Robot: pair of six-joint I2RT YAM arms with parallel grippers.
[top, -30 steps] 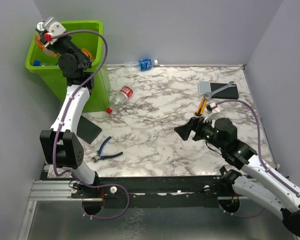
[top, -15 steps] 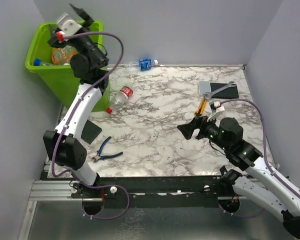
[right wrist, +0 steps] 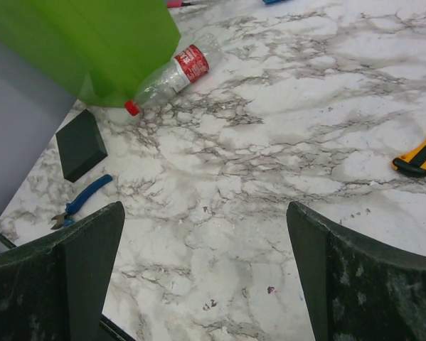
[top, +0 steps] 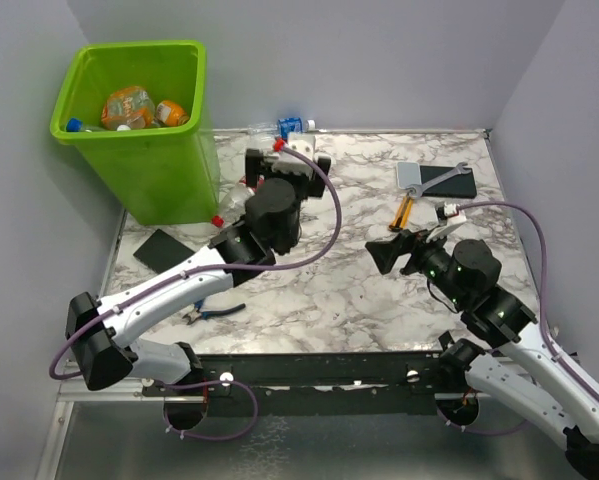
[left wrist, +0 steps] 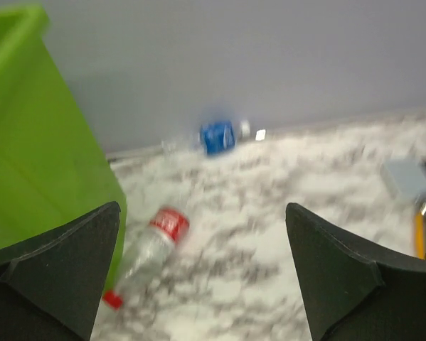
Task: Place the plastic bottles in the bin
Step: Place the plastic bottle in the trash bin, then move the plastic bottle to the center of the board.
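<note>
- Already several plastic bottles [top: 131, 106] lie inside the bin [top: 157, 185], which stands at the far left corner of the tabletop [top: 329, 290]. Orange ones and a blue cap show above its rim; anything deeper is hidden.
- A red-labelled bottle [right wrist: 171, 74] lies on its side just beside the foot of the bin, red cap toward the near edge. In the top view the left arm [top: 194, 275] covers part of it.
- A blue-labelled bottle [left wrist: 216, 136] lies against the far wall, blurred in the left wrist view.
- The left end effector [left wrist: 201, 213] hangs over the tabletop with its fingers spread wide and nothing between them, pointed toward the two loose bottles.
- The right end effector [right wrist: 204, 213] is likewise wide open and empty, above the right half of the tabletop.
- The pliers [right wrist: 81, 202] and a black pad [right wrist: 81, 145] lie near the left edge; the arm partly hides the pliers from above. A yellow knife [right wrist: 420, 156] is cut off at the right wrist view's border.
- Half a second ago the left arm reached over the bin's mouth; it has since swung out over the tabletop beside the bin. The right arm has barely shifted.
</note>
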